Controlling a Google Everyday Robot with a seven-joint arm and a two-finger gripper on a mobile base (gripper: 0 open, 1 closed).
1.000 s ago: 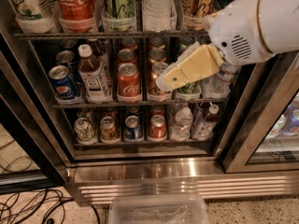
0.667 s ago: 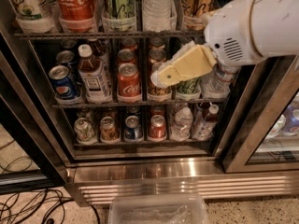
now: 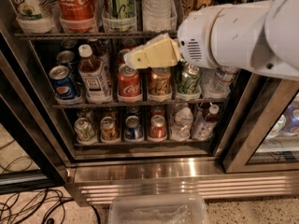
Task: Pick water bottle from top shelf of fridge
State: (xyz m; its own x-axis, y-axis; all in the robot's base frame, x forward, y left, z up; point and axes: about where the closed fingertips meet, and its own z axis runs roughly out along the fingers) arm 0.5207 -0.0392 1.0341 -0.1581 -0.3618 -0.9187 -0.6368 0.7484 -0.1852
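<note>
The water bottle [image 3: 159, 6] is standing in a clear holder on the top shelf [image 3: 70, 34] of the fridge [image 3: 163, 176], beside a green can [image 3: 119, 1]. The gripper [image 3: 133, 59] is hovering just below that shelf, in front of the middle rack's cans; whether its jaws are parted, I cannot tell.

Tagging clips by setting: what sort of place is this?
Likely a shop or office pantry: a large steel-framed glass-door drinks fridge, wire racks of cans, a tall clear ribbed water bottle on the dark wire top shelf, loose black cables. The cream pincer sits before the middle rack.
</note>
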